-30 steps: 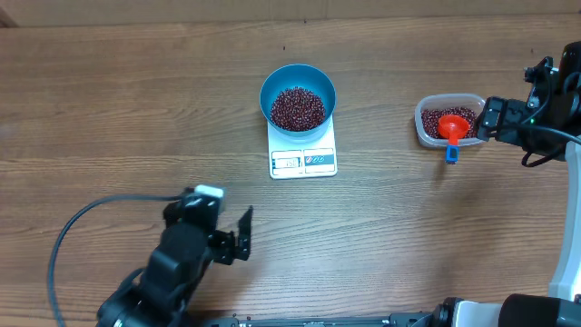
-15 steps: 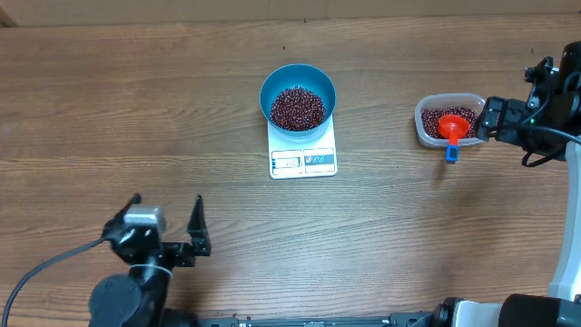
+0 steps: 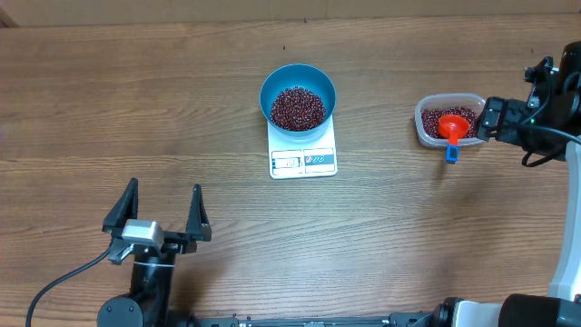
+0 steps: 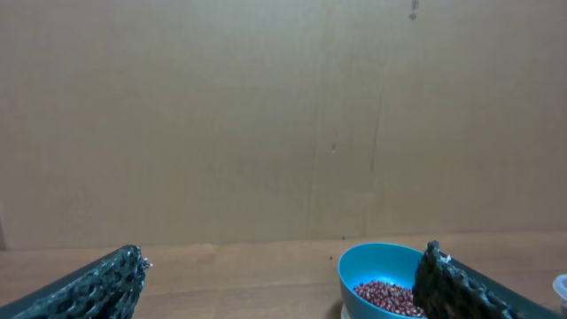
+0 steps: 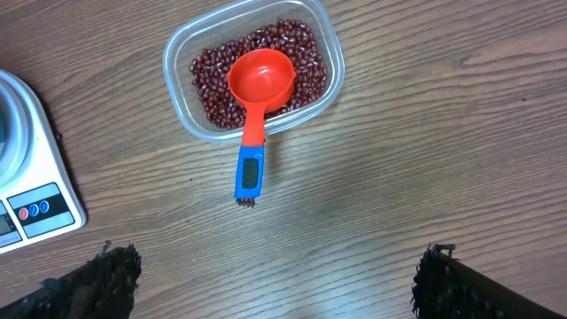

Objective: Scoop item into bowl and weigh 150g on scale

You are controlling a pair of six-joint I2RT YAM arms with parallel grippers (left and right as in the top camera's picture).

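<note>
Weighing looks near done: beans (image 3: 298,107) sit in the blue bowl (image 3: 264,94) standing on the scale (image 3: 303,162); more lie in the tub (image 3: 421,129) under the scoop (image 3: 451,124). The left gripper (image 3: 164,188) and right gripper (image 5: 275,283) gape wide, empty. Leave the scale untouched while it settles; its display is unreadable here.

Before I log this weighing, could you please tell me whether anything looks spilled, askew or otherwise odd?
Little stands out. The blue bowl sits squarely on the scale with the beans inside, and the red scoop rests in the clear tub, its handle poking over the rim. I see a spilled bean beside the scale.
</note>
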